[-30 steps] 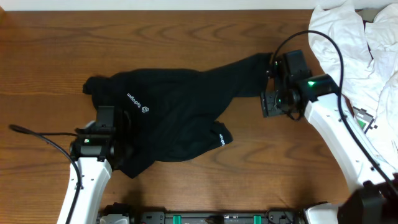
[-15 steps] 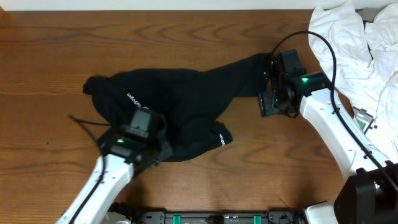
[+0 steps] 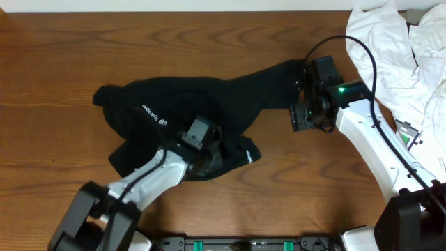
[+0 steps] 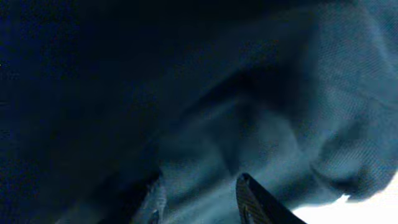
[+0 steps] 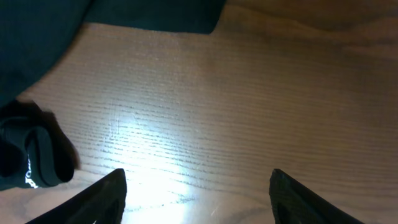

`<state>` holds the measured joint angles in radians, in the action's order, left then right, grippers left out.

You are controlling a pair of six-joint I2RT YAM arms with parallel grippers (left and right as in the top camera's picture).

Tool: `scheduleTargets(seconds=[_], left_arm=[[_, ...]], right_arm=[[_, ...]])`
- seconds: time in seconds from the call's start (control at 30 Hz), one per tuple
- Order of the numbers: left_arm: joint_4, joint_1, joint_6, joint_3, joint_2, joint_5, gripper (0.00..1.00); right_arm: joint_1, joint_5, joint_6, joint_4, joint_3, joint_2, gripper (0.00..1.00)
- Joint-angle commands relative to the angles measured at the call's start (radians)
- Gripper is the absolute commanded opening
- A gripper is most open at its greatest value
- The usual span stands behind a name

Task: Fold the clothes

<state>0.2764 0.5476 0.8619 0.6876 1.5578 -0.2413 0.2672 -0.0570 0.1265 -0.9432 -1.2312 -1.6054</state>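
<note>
We hold the right gripper [image 5: 199, 190] wide and empty just right of the black shirt's [image 3: 181, 111] sleeve [image 3: 275, 80]; the left gripper [image 3: 208, 152] sits on the hem, grip untellable

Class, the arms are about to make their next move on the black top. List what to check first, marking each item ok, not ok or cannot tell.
1. Right pincer open: ok, bare table shows between its fingers.
2. Right pincer gripping the black top: not ok, it holds nothing.
3. Left pincer gripping cloth: cannot tell, its camera shows only dark fabric up close.
4. Black top lying flat: not ok, it is bunched.
5. White clothes apart from the top: ok.
</note>
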Motion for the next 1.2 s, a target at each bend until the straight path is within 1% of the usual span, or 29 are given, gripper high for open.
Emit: scheduleTargets(seconds=[0.0, 0.1, 0.23, 0.27, 0.33, 0.37, 0.43, 0.47, 0.5, 0.57, 0.67, 0.83, 0.97, 1.07, 1.17], left_arm=[[0.034, 0.003, 0.034, -0.032, 0.125, -0.077, 0.40], [0.099, 0.003, 0.030, -0.032, 0.166, -0.207, 0.40], [0.233, 0.002, -0.032, -0.032, 0.164, -0.293, 0.39], [0.254, -0.001, -0.065, -0.032, 0.158, -0.334, 0.36], [0.309, -0.012, -0.164, -0.031, 0.146, -0.414, 0.36], [0.364, -0.021, -0.208, -0.031, 0.136, -0.425, 0.36], [0.470, -0.034, -0.289, -0.031, 0.117, -0.409, 0.36], [0.533, -0.041, -0.325, -0.031, 0.106, -0.367, 0.36], [0.561, -0.043, -0.335, -0.031, 0.102, -0.336, 0.36], [0.618, -0.045, -0.338, -0.031, 0.090, -0.219, 0.36], [0.623, -0.045, -0.338, -0.031, 0.080, -0.148, 0.36], [0.609, -0.045, -0.346, -0.031, 0.080, -0.139, 0.36], [0.610, -0.045, -0.346, -0.031, 0.080, -0.139, 0.36], [0.610, -0.045, -0.346, -0.031, 0.080, -0.139, 0.37], [0.609, -0.045, -0.346, -0.031, 0.080, -0.139, 0.37]], right_arm=[[-0.007, -0.006, -0.010, 0.018, 0.004, -0.002, 0.73], [-0.007, -0.006, -0.013, 0.053, 0.004, -0.002, 0.76], [-0.007, -0.006, -0.023, 0.140, 0.004, -0.003, 0.78], [-0.007, -0.006, -0.026, 0.164, 0.004, -0.005, 0.79], [-0.007, -0.006, -0.039, 0.220, 0.004, -0.006, 0.80], [-0.007, -0.006, -0.039, 0.248, 0.004, -0.009, 0.80], [-0.008, -0.006, -0.039, 0.303, 0.004, -0.015, 0.81], [-0.009, -0.006, -0.039, 0.332, 0.004, -0.019, 0.81], [-0.009, -0.006, -0.039, 0.351, 0.004, -0.027, 0.81], [-0.012, 0.004, -0.038, 0.395, 0.004, -0.047, 0.81], [-0.013, 0.026, -0.038, 0.435, 0.004, -0.094, 0.80], [-0.012, 0.058, -0.038, 0.436, 0.004, -0.200, 0.77], [-0.022, 0.002, -0.038, 0.440, 0.004, -0.270, 0.75], [-0.034, -0.020, -0.038, 0.441, 0.004, -0.299, 0.75], [-0.047, -0.021, -0.037, 0.439, 0.004, -0.308, 0.71]])
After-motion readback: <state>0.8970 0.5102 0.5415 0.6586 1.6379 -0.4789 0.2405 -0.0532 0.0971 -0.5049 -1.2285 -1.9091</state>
